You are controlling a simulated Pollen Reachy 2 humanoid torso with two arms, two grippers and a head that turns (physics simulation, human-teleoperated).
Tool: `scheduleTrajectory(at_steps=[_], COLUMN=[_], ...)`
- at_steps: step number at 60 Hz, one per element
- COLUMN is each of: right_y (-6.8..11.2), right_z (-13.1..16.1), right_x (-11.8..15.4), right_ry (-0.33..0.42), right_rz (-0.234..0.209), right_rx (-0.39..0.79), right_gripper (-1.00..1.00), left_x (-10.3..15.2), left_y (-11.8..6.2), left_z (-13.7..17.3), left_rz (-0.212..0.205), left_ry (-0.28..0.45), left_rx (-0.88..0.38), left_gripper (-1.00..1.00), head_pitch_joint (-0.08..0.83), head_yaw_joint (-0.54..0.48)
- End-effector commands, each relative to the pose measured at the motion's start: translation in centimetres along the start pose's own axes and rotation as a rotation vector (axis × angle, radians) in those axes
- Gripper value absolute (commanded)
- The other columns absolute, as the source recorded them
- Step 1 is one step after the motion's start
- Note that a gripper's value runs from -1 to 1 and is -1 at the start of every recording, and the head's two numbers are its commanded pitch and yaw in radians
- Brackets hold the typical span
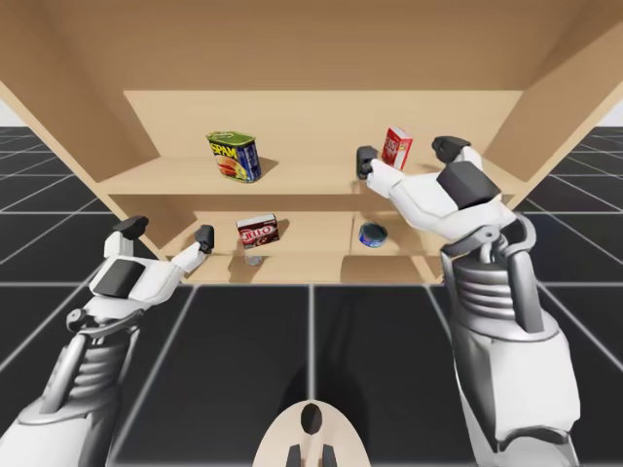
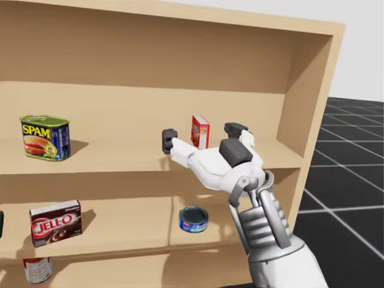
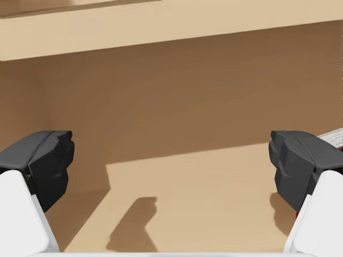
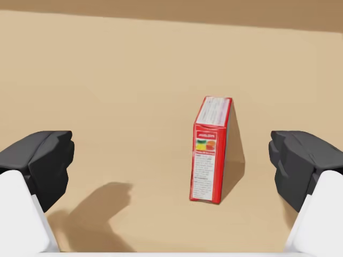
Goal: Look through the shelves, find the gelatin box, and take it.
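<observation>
A small red upright box (image 1: 397, 148) (image 2: 200, 131) stands on the upper shelf (image 1: 302, 180) towards its right end. My right gripper (image 1: 407, 156) (image 2: 202, 135) (image 4: 171, 166) is open at that shelf. The red box (image 4: 210, 150) stands ahead of it, in line with the gap and nearer one finger, touching neither. A dark red-brown box (image 1: 258, 231) (image 2: 56, 223) stands on the lower shelf. My left gripper (image 1: 167, 232) (image 3: 171, 166) is open just left of that box, with bare shelf board ahead of it.
A blue and yellow rectangular can (image 1: 234, 156) (image 2: 45, 137) sits at the left of the upper shelf. A flat blue can (image 1: 373, 234) (image 2: 194, 219) lies on the lower shelf. Below the dark box stands a red and white can (image 1: 254, 258) (image 2: 37, 269). Shelf side walls close both ends.
</observation>
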Motion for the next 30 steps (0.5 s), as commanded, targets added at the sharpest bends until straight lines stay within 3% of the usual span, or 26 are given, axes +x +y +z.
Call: scheduleTrajectory(at_steps=[1, 16, 28, 30], right_y=[-0.4, -1.9, -2.2, -2.2], right_z=[-3.1, -6.0, -7.3, -7.4], right_x=[-0.8, -2.6, -2.8, -2.8], right_ry=[0.178, 0.235, 0.224, 0.218], right_rz=[-0.015, -0.008, 0.038, 0.039], right_rx=[-0.042, -0.095, -0.088, -0.092], right_gripper=[-1.0, -1.0, -1.0, -0.73], left_x=[0.1, 0.3, 0.3, 0.3], left_y=[0.0, -0.1, -0.1, -0.1], left_z=[0.1, 0.2, 0.2, 0.2], left_rz=[0.002, 0.01, 0.012, 0.012], left_ry=[-0.002, -0.002, -0.003, -0.003], left_rx=[-0.003, -0.006, -0.007, -0.006], left_gripper=[-1.0, -1.0, -1.0, -1.0], head_pitch_joint=[0.2, 0.209, 0.215, 0.216], head_yaw_joint=[-0.24, -0.23, -0.23, -0.23])
